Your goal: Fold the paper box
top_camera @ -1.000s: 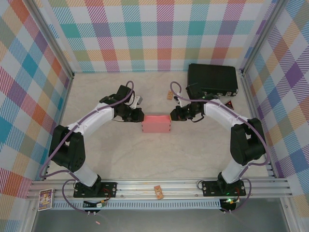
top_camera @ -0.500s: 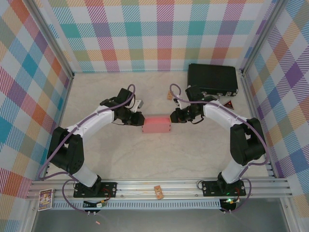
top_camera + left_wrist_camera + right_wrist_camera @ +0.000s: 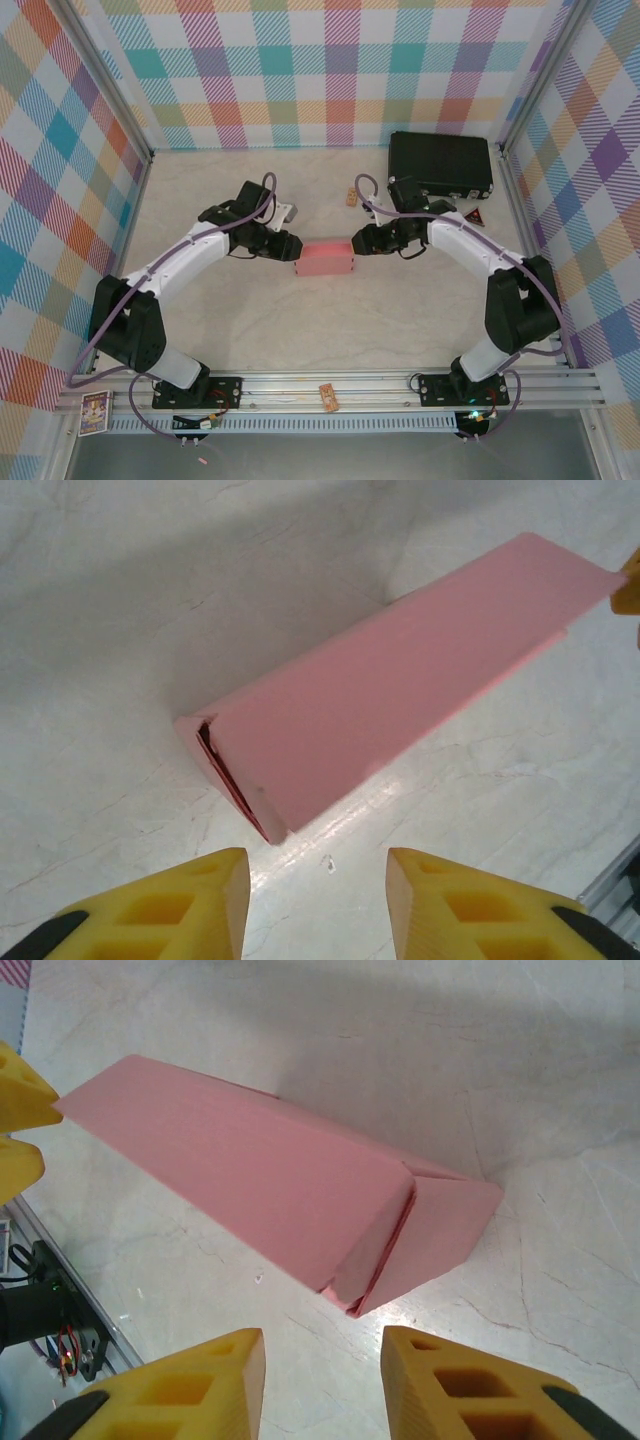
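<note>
The pink box (image 3: 325, 257) is a closed rectangle lying flat mid-worktop (image 3: 330, 330), between the two arms. Left hand (image 3: 291, 247) sits just off its left end and right hand (image 3: 357, 243) just off its right end, both with fingers parted, nothing between them, not touching it. Wrist views show a thin gap at each end flap; black case (image 3: 440, 163) sits well apart, far right.
</note>
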You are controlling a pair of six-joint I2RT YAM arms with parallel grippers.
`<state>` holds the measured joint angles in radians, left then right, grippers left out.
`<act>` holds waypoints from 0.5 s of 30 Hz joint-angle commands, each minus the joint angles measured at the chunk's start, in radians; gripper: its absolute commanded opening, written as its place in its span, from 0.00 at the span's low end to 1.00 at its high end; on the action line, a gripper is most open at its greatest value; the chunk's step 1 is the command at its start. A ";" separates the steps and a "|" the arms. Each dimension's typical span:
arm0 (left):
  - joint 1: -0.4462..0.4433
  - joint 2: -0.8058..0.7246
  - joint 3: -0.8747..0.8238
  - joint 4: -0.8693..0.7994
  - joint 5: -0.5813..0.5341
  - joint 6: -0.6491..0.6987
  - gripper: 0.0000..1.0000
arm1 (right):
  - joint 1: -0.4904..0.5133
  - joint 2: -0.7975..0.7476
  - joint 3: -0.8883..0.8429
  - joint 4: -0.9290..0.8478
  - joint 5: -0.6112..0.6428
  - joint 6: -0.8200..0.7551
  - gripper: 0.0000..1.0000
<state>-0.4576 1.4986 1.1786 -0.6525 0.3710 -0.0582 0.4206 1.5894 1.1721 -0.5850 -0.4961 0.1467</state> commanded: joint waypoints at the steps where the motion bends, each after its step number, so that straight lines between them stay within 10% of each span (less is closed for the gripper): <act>1: -0.006 -0.066 -0.023 0.006 0.043 0.043 0.43 | 0.002 -0.047 -0.011 0.001 -0.035 -0.034 0.38; 15: -0.004 -0.015 -0.024 0.137 -0.143 -0.188 0.49 | 0.000 0.050 0.077 0.039 0.050 0.075 0.38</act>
<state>-0.4576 1.4509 1.1423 -0.5198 0.2718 -0.1822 0.4202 1.6184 1.2217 -0.5388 -0.4679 0.2001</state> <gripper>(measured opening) 0.490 0.376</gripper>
